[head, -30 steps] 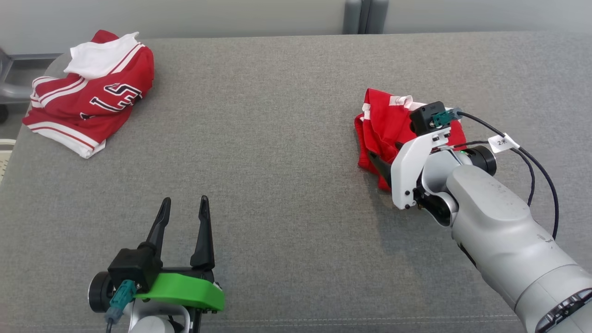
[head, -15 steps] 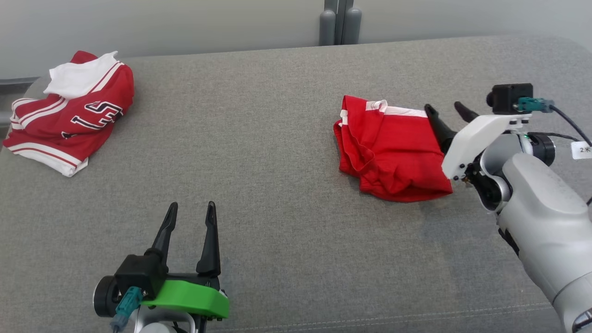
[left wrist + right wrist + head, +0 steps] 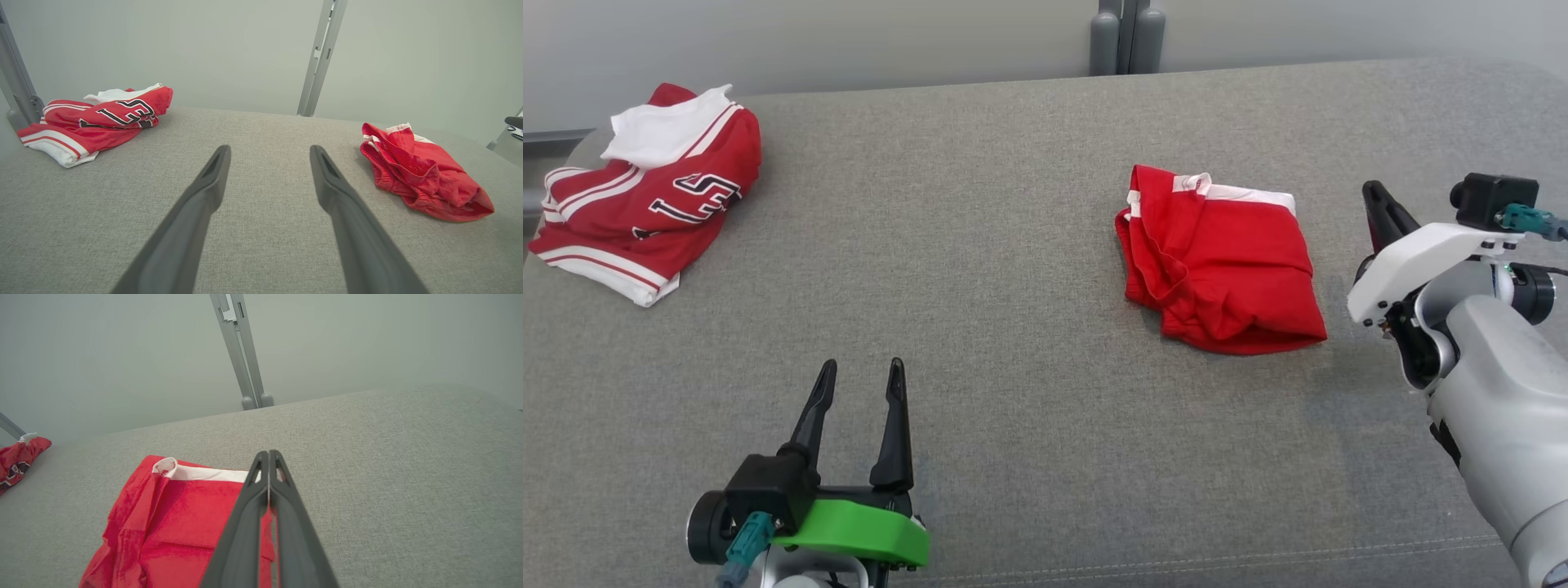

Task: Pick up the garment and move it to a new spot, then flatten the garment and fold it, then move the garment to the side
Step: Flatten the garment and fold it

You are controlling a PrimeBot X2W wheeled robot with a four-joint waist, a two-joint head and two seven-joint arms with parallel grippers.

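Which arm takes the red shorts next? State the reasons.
Probably right. The right gripper sits close beside the red shorts, shut and empty; the left gripper is open but much farther from them.

Head view downward from above; wrist views low, forward; garment point(image 3: 1225, 269) shared.

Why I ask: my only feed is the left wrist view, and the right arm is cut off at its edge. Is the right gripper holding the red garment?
Observer: No. In the right wrist view the right gripper has its fingers closed tip to tip, with nothing pinched at the tips.
Operator: Is it touching the garment at all?
Observer: The head view shows it apart from the red garment, off to the garment's right, above the grey surface.
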